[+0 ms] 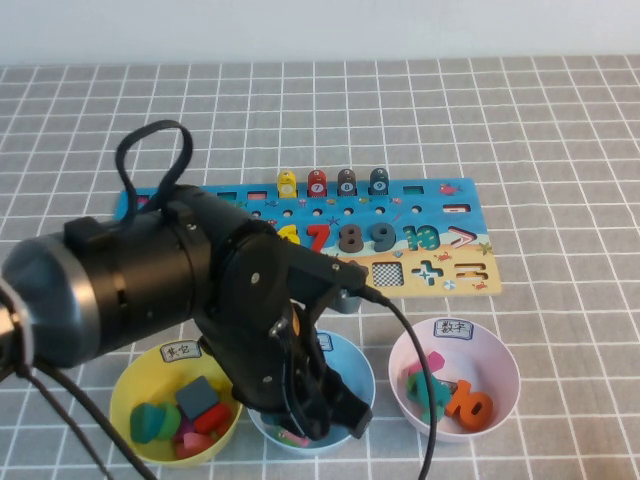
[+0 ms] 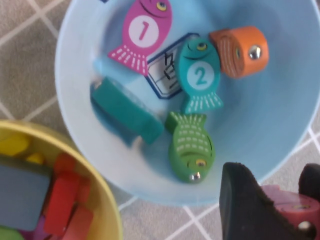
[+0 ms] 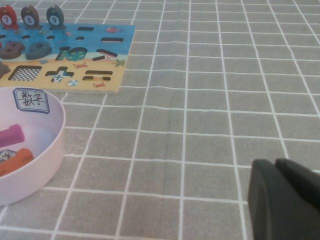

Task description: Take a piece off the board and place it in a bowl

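My left gripper hangs low over the light blue bowl, and the arm hides much of it. In the left wrist view the left gripper is shut on the piece, a pale pink fish held just outside the bowl's rim. Magenta, teal and green fish, an orange one and a teal block lie inside the bowl. The board lies behind the bowls, its left part hidden by the arm. My right gripper is shut with nothing in it, low over the cloth to the right of the board.
A yellow bowl with coloured blocks stands left of the blue one, and a pale pink bowl with number pieces stands on its right. Several fish pieces stand upright along the board's far edge. Grey checked cloth covers the table.
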